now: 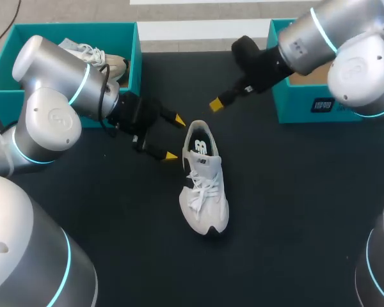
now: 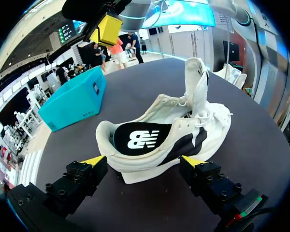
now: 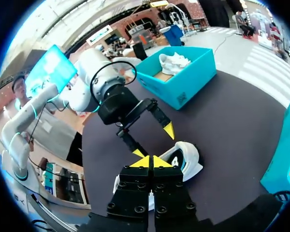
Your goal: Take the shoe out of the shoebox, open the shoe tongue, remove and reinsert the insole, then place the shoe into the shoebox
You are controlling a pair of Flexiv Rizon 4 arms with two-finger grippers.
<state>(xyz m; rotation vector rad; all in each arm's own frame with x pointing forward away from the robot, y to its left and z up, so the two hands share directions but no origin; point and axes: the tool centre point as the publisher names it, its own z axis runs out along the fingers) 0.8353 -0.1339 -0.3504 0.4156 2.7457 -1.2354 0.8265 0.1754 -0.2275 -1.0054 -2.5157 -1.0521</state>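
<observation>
The shoe [image 1: 203, 185] lies heel-first just ahead of the spread left gripper [image 1: 175, 137]. The right gripper [image 1: 216, 103], pressed together, hovers near the heel.

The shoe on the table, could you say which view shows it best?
The left wrist view: the shoe is close, insole visible. The head view shows it whole but small; in the right wrist view the right gripper hides much.

I see the white shoe [image 1: 203, 185] upright on its sole, laced, its tongue [image 2: 194, 82] standing up and its black insole [image 2: 140, 139] showing, heel toward the far side, between the left teal shoebox [image 1: 136, 64], which holds a second white shoe [image 1: 99, 59], and the right teal shoebox [image 1: 307, 105].
</observation>
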